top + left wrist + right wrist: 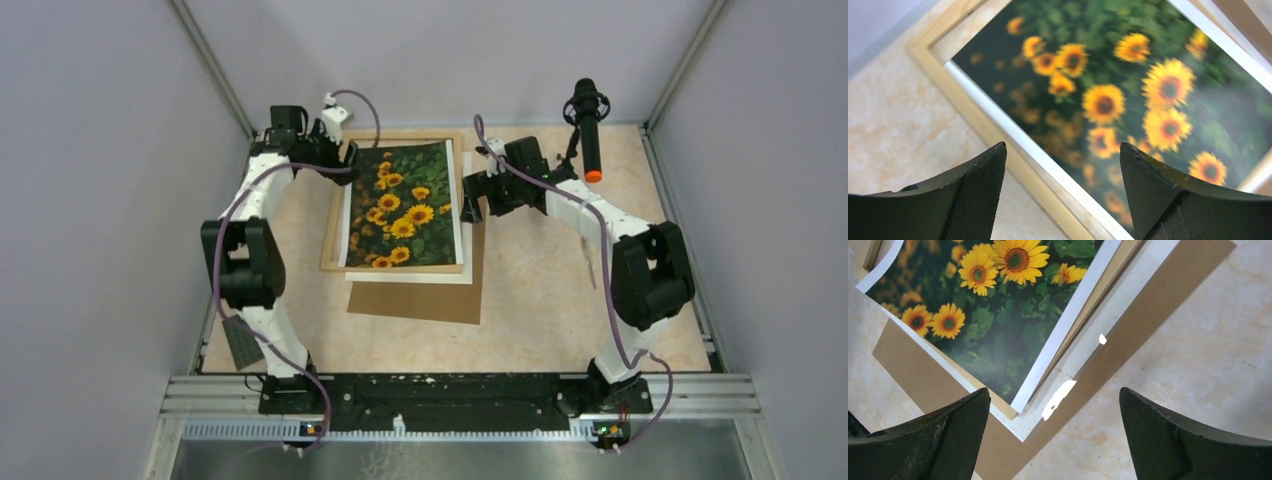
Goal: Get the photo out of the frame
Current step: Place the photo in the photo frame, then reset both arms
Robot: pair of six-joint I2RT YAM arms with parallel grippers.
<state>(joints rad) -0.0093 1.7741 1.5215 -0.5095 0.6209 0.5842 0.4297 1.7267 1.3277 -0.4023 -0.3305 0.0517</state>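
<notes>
The sunflower photo (403, 205) lies flat inside and over the light-wood frame (332, 225), its right edge over the frame's right rail. In the left wrist view the photo (1118, 90) sits against the frame's rail (998, 135). In the right wrist view the photo's corner (998, 335) overhangs the frame (1003, 407). My left gripper (345, 160) is open and empty above the frame's far left corner; its fingertips (983, 170) straddle the rail and the photo's white border. My right gripper (472, 200) is open and empty at the photo's right edge.
A white sheet (468, 277) and a brown backing board (420, 300) lie under the frame, sticking out at the near and right sides; they also show in the right wrist view (1083, 347) (1168, 295). A dark studded baseplate (243, 345) lies near the left arm's base. A black tool with an orange tip (590, 130) stands at the far right.
</notes>
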